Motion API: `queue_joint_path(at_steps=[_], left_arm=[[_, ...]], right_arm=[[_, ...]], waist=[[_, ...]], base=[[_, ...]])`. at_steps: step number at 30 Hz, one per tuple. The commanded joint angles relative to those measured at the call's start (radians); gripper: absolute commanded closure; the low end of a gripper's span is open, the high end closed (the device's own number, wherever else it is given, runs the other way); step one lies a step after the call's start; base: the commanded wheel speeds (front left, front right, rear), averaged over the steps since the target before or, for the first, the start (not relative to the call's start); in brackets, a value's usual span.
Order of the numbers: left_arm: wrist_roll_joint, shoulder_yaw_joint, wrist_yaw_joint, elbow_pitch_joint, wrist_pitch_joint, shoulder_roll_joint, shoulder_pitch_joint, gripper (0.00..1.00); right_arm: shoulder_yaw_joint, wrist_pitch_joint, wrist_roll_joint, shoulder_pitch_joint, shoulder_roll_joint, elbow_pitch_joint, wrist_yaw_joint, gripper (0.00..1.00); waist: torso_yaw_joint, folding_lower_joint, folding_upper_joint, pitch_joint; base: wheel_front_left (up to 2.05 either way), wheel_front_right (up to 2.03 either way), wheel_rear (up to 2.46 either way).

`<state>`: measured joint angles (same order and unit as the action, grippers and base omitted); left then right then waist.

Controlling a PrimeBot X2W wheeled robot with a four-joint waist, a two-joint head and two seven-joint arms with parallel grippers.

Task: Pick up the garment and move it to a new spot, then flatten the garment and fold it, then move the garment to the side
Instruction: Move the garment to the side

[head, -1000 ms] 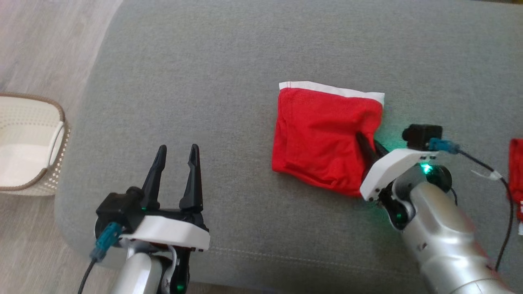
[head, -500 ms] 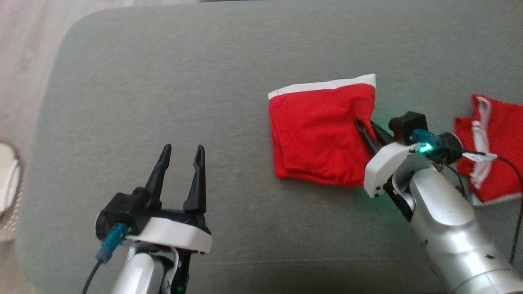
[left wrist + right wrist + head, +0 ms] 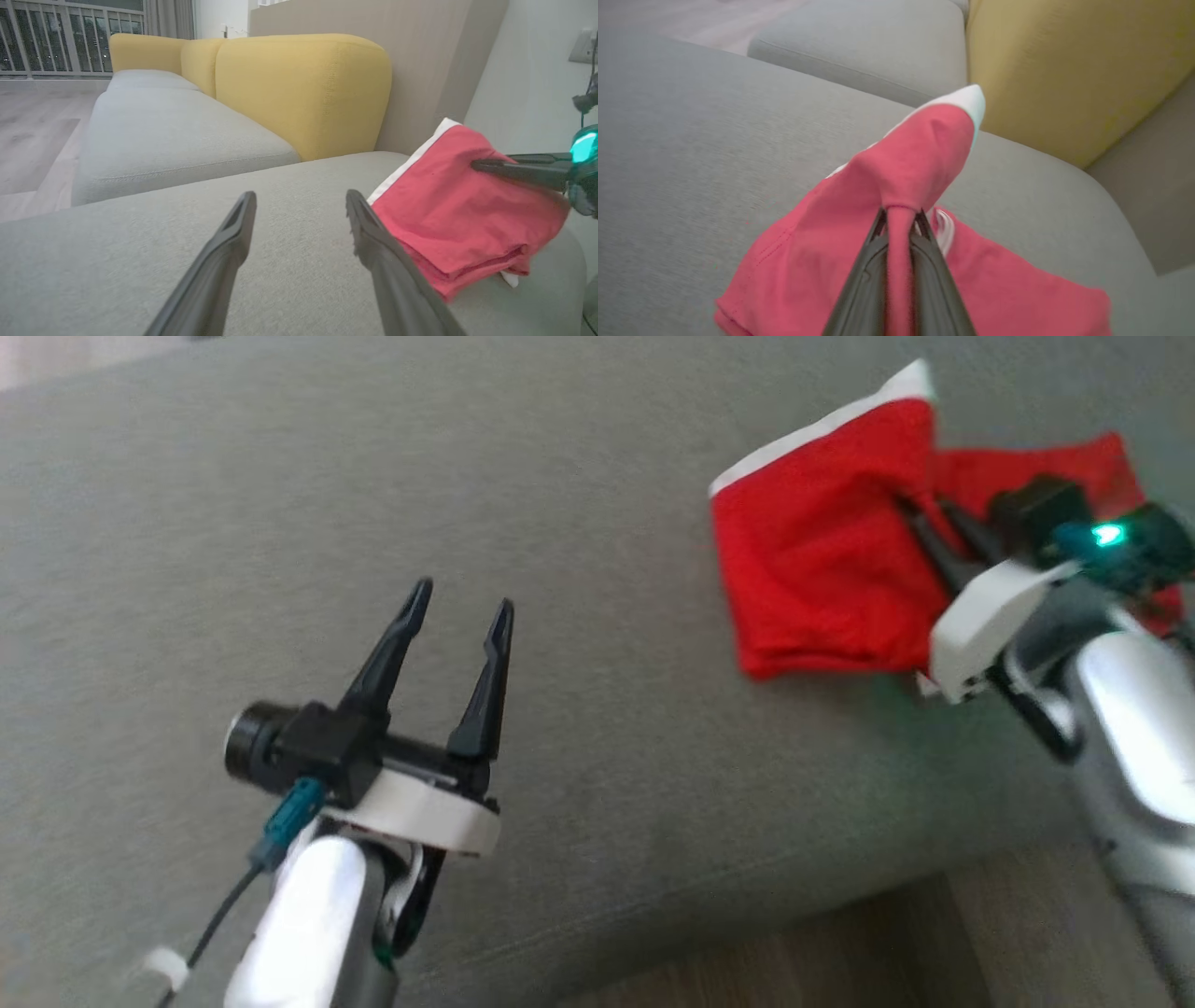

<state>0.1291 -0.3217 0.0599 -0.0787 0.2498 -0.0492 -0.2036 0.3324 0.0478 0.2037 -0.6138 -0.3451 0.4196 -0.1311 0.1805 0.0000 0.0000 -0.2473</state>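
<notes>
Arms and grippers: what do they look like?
The left gripper and right gripper each have two tapering black fingers on a white mount, a black wrist camera and a teal cable plug. Forearms are glossy silver; a green light glows near the right wrist.

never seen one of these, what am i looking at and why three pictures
It is a two-armed robot working at a grey sofa seat. One picture looks down from a camera on its head; the other two come from cameras on its wrists, looking along each arm's two dark fingers. The left pincer is open and holds nothing. The right pincer is shut on a fold of the red garment with a white band. A second red cloth lies next to it. The yellow cushion is the sofa's back.
</notes>
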Motion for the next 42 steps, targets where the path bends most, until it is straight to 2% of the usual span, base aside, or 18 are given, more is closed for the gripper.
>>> queue_joint_path(at_steps=[1,6,11,21,25,26,27,35,42], left_arm=[[-0.023,0.029,0.014,0.024,0.012,-0.015,-0.06,0.0],[-0.047,0.037,0.035,0.02,0.012,-0.042,-0.11,0.0],[-0.063,0.032,0.051,0.018,0.012,-0.068,-0.164,0.0],[-0.065,0.044,0.06,0.021,0.012,-0.103,-0.208,0.0],[-0.061,0.06,0.06,0.023,0.012,-0.111,-0.208,0.0],[-0.061,0.063,0.06,0.023,0.012,-0.112,-0.207,0.0],[-0.061,0.065,0.06,0.023,0.012,-0.112,-0.206,0.0],[-0.049,0.082,0.056,0.018,0.012,-0.081,-0.196,0.0],[-0.019,0.113,0.038,0.02,0.012,-0.033,-0.148,0.0]], right_arm=[[-0.013,0.024,0.017,0.016,-0.028,-0.076,0.0,1.0],[-0.044,0.07,0.041,0.029,-0.077,-0.146,0.0,1.0],[-0.073,0.05,0.005,-0.011,-0.12,-0.122,0.0,1.0],[-0.165,-0.059,-0.097,-0.102,-0.087,0.004,0.0,1.0],[-0.207,-0.081,-0.131,-0.106,-0.052,0.045,0.0,1.0],[-0.219,-0.085,-0.139,-0.108,-0.043,0.054,0.0,0.67],[-0.232,-0.086,-0.147,-0.108,-0.035,0.066,0.0,0.0],[-0.295,-0.105,-0.203,-0.104,0.013,0.089,0.0,0.0],[-0.277,-0.096,-0.183,-0.089,0.079,0.012,0.0,0.0]], waist=[[0.097,0.0,0.0,-0.091],[0.167,0.0,0.0,-0.15],[0.214,0.0,0.0,-0.222],[0.216,0.0,0.0,-0.322],[0.207,0.0,0.0,-0.334],[0.205,0.0,0.0,-0.335],[0.204,0.0,0.0,-0.335],[0.18,0.0,0.0,-0.272],[0.126,0.0,0.0,-0.144]], base=[[0.0,0.0,0.0],[0.0,0.0,0.0],[0.0,0.0,0.0],[0.0,0.0,0.0],[0.0,0.0,0.0],[0.0,0.0,0.0],[0.0,0.0,0.0],[0.0,0.0,0.0],[0.0,0.0,0.0]])
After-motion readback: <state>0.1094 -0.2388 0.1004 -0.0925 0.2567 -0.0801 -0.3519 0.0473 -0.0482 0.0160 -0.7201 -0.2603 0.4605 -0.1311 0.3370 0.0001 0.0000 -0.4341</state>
